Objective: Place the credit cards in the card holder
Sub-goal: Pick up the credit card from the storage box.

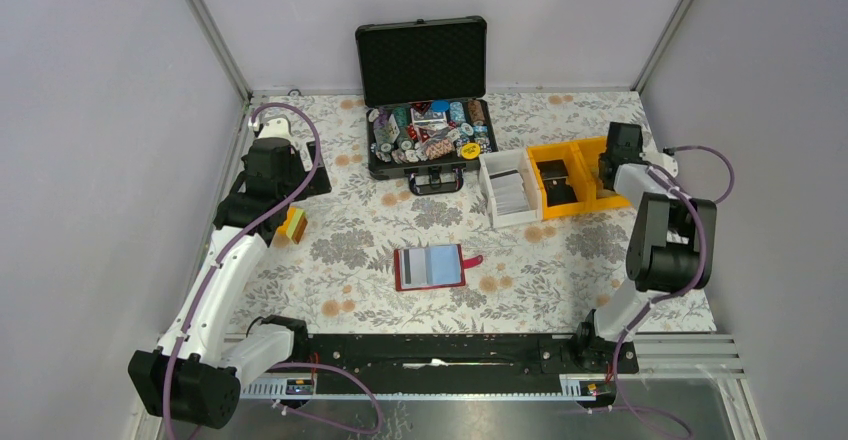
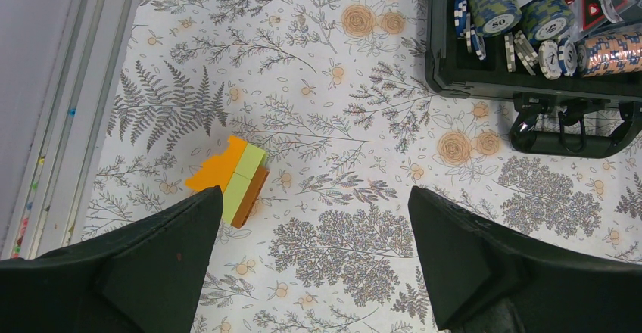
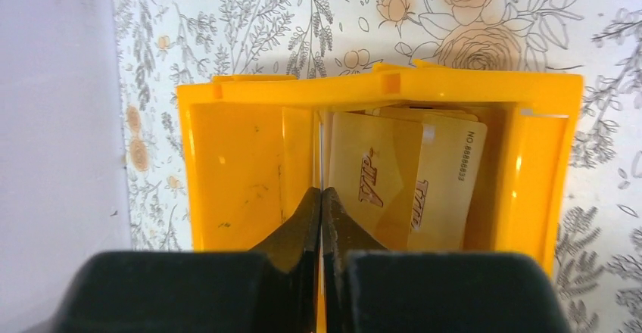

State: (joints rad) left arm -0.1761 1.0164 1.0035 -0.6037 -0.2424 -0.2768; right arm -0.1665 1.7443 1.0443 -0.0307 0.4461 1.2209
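Observation:
The card holder [image 1: 432, 267], dark red, lies open mid-table with pale blue and grey cards showing in its slots. My right gripper [image 3: 322, 191] is down inside a yellow bin [image 3: 378, 87], jaws pressed together on a thin pale credit card seen edge-on [image 3: 320, 147]. Tan-gold credit cards [image 3: 401, 182] lean in the same bin just right of the fingers. In the top view that gripper [image 1: 612, 165] sits at the rightmost yellow bin [image 1: 600, 198]. My left gripper [image 2: 314, 197] hangs open over bare cloth at the far left, nothing between its fingers.
A white bin [image 1: 492, 192] with grey-white cards and a second yellow bin [image 1: 555, 152] stand left of the right gripper. An open black case [image 1: 425, 60] of poker chips sits at the back. An orange-and-green block [image 2: 231, 178] lies by my left finger.

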